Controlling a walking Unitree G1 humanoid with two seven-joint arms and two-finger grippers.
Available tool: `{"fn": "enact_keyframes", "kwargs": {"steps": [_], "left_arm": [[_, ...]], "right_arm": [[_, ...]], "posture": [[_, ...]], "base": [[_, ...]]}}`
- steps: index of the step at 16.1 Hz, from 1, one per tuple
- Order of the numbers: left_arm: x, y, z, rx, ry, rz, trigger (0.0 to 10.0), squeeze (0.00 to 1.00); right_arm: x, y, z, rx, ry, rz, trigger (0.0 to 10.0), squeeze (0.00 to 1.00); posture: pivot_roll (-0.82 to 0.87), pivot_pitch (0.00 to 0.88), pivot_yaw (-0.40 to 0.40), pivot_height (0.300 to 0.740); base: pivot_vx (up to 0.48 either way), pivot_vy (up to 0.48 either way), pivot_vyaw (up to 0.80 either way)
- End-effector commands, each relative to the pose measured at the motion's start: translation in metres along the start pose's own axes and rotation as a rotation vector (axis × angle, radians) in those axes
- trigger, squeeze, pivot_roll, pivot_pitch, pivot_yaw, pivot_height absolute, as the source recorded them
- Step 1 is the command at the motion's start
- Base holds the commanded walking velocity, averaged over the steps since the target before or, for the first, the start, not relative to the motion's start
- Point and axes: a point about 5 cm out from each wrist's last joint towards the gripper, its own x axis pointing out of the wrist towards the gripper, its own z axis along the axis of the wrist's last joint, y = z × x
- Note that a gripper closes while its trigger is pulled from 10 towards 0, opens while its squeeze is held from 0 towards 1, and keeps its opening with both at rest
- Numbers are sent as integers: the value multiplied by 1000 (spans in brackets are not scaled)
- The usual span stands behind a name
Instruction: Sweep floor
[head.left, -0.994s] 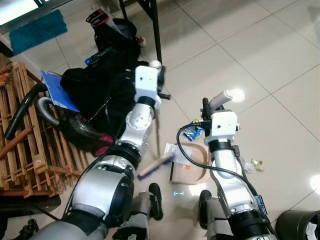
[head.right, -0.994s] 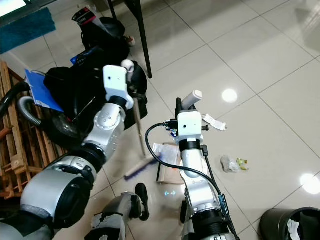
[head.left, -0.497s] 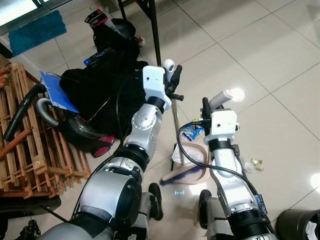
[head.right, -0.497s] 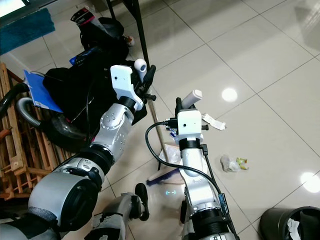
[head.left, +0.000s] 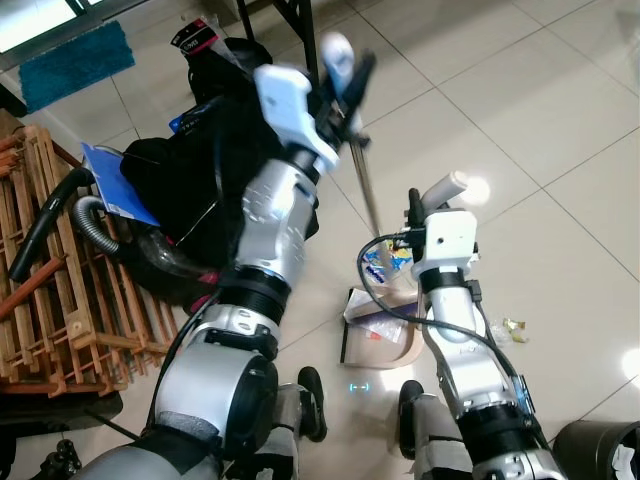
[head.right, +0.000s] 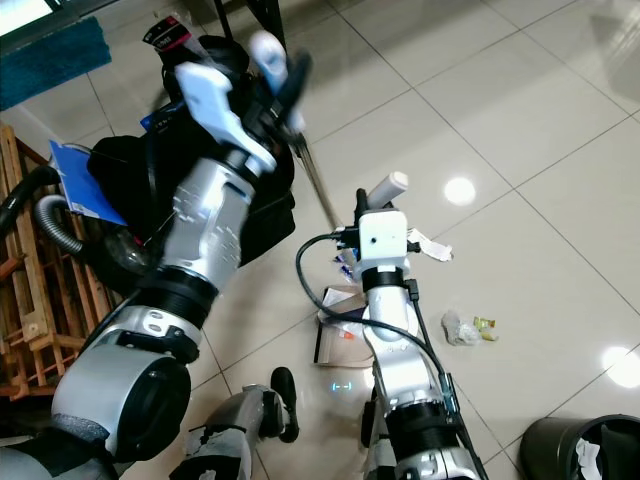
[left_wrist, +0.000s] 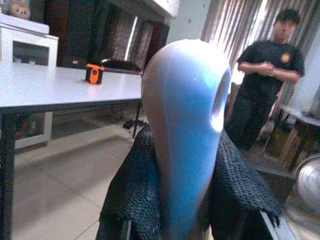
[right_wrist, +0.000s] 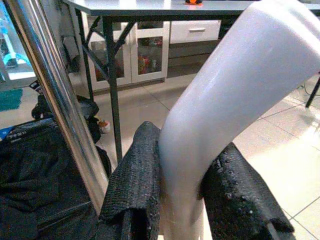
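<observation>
Left eye view: broom (head.left: 365, 185) slants down toward dustpan (head.left: 385, 335).

The left gripper (left_wrist: 187, 200) is clamped on the broom handle (left_wrist: 187, 130), a pale blue rounded grip with an oval hole near its tip. One black, woven-textured finger (left_wrist: 132, 192) presses each flank of the handle, the two squeezing it between them. Behind the handle on one side stands a grey table (left_wrist: 60, 87) with a small orange object (left_wrist: 93, 74) on top, and dark cabinets beyond it. On the other side a person (left_wrist: 265, 82) in dark clothes stands near striped curtains (arms folded in front, the figure blurred). Tiled floor (left_wrist: 55, 185) spreads below the table.
</observation>
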Motion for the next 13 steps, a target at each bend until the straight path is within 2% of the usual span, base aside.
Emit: {"fn": "enact_keyframes", "kwargs": {"steps": [1,3,4,6,7,8,10,12,13], "left_arm": [[-1,5,16,-16,-51,-15,10000,0],[-5,7,40,-2,-73,-78,10000,0],[-10,11,46,56,-60,-101,10000,0],[-18,23,48,168,2,-88,10000,0],[-30,32,46,255,89,-85,10000,0],[-35,33,46,261,101,-79,10000,0],[-51,38,46,280,116,-16,10000,0],[-63,45,45,325,133,56,10000,0],[-74,51,44,361,155,100,10000,0]], "right_arm": [[-15,3,-27,5,142,19,10000,0],[-13,-5,-31,1,148,1,10000,0],[-12,-10,-30,3,147,-21,10000,0],[-9,-19,-27,52,141,-59,10000,0],[-8,-26,-22,108,133,-95,10000,0],[-10,-29,-21,107,129,-108,10000,0],[-14,-41,-14,109,109,-164,10000,0],[-20,-48,-5,121,92,-197,10000,0],[-26,-57,1,122,88,-231,10000,0]], "posture": [[94,241,145,740],[102,216,145,740],[89,197,152,740],[64,183,159,740],[24,152,179,740],[24,152,179,740],[-39,112,190,740],[-57,85,188,740],[-62,49,180,740]], "base": [[0,0,0],[0,0,0],[0,0,0],[0,0,0],[0,0,0],[0,0,0],[0,0,0],[0,0,0],[0,0,0]]}}
